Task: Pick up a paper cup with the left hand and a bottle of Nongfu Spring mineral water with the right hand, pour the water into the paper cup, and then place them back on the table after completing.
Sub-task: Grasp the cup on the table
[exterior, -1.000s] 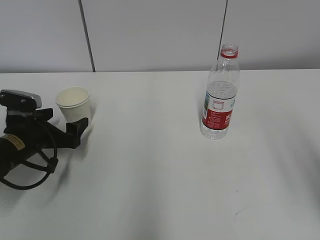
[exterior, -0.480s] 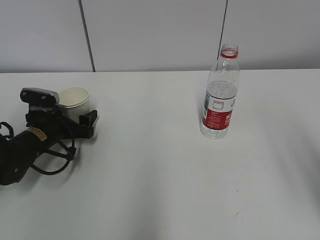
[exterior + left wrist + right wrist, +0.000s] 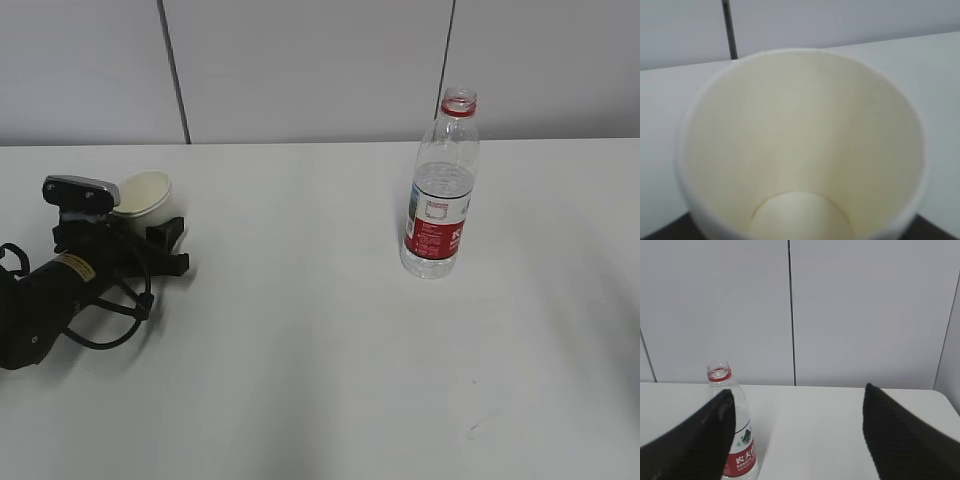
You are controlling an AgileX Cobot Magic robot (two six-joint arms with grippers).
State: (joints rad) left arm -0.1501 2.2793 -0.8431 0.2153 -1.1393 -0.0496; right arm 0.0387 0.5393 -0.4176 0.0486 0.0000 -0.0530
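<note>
Paper cup sits gripped between the left hand fingers, tilted, barely off the table. Bottle stands untouched; right hand fingers spread wide, so pouring remains.

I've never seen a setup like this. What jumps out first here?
A clear bottle with a red label, uncapped, stands alone on the right of the white table. At far left, a black robot arm's left gripper straddles a tilted paper cup, empty inside in its wrist view.
</note>
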